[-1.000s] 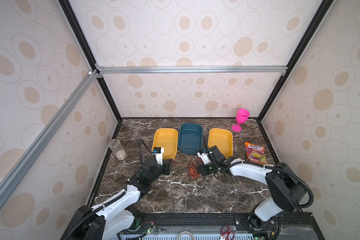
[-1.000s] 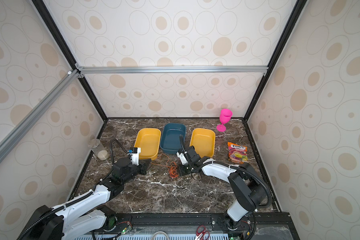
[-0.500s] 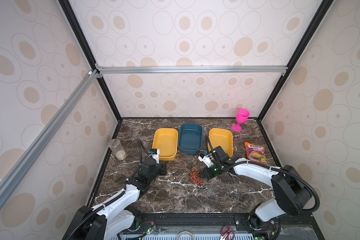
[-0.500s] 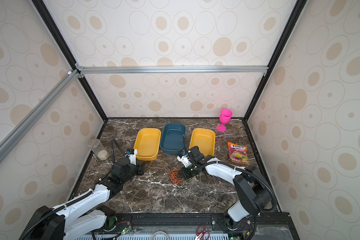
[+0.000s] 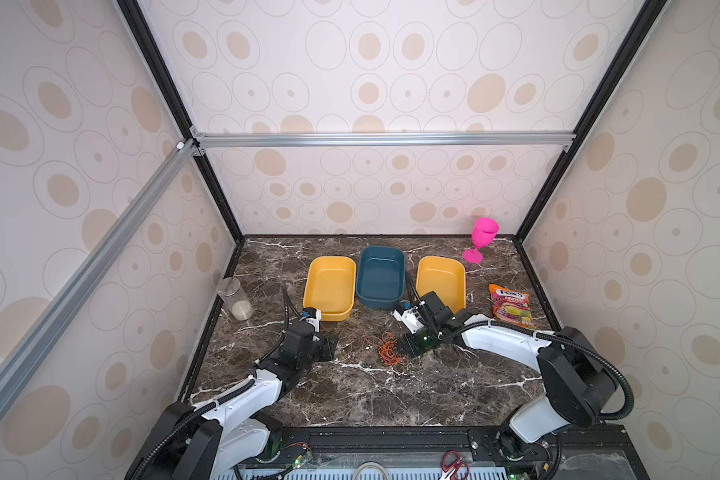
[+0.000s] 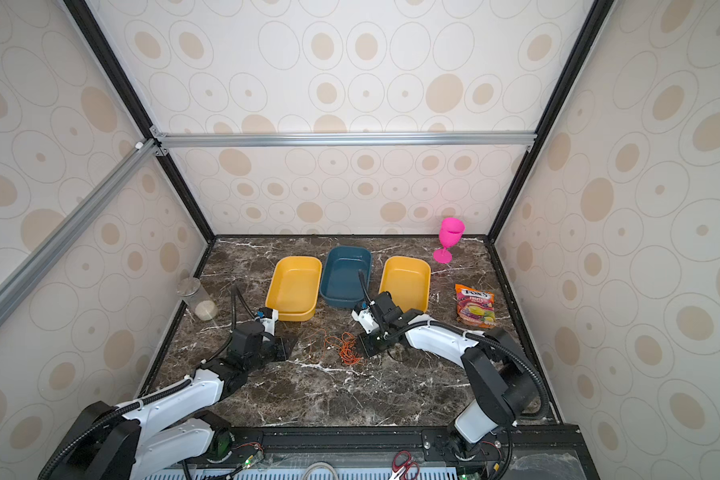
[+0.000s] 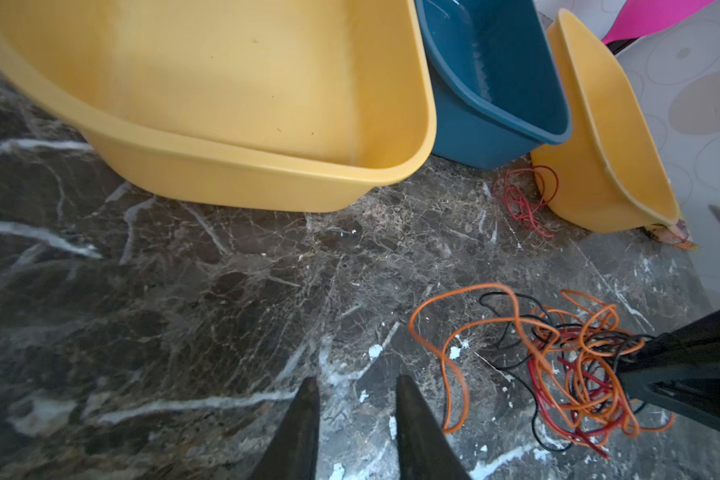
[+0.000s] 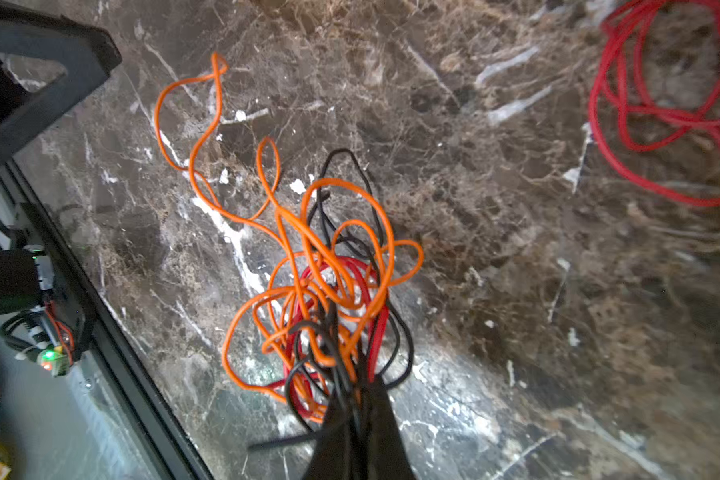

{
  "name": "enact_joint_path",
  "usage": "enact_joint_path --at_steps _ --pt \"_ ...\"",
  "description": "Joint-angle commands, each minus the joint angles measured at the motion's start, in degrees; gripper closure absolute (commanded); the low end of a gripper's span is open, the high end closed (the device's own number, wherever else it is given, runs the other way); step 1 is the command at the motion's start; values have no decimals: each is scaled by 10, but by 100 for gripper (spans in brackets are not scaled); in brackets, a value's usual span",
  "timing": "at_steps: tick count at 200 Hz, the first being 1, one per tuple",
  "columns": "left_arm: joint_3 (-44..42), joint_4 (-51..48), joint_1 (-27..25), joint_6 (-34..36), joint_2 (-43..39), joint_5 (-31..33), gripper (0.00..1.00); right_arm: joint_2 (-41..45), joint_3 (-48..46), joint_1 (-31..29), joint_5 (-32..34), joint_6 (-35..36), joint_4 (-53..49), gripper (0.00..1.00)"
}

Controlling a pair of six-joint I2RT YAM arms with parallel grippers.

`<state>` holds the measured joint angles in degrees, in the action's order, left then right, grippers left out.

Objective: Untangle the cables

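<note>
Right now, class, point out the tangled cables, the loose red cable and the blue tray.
tangled cables (image 8: pixel 329 291), right wrist view, the knot's centre where orange and red strands cross.
loose red cable (image 8: pixel 624 110), right wrist view, where its loops cross.
blue tray (image 5: pixel 381 274), a top view, its bare floor.

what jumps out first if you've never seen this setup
The cable tangle of orange, red and black wires lies mid-table, pinched in the shut right hand. Behind it sits a row of empty trays: left yellow tray, blue tray, right yellow tray. A bright pink goblet stands in the far right corner.
</note>
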<state>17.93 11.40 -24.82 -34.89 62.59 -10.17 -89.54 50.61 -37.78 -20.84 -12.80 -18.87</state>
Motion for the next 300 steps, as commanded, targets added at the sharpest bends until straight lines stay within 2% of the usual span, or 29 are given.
enact_joint_path --at_steps 1,23,55,119,161,211,255,300 --pt "49 -48 3 15 6 0 58 -6 15 -12 45 24 -28 96" --pt "78 -50 3 9 18 -47 55 -4 18 -18 51 28 -32 96" --pt "103 2 -15 -19 40 -140 54 -6 22 -26 56 26 -29 96" --pt "124 64 -41 -4 125 -205 46 -6 24 -37 42 23 -22 95" --pt "139 141 -65 -50 170 -237 45 6 21 -39 46 21 -20 95" --pt "139 230 -85 -107 251 -234 51 9 19 -42 45 21 -14 95" --pt "160 244 -92 -134 311 -212 61 18 13 -47 53 31 -11 96" --pt "163 223 -92 -136 326 -174 68 24 5 -48 52 30 -1 96"
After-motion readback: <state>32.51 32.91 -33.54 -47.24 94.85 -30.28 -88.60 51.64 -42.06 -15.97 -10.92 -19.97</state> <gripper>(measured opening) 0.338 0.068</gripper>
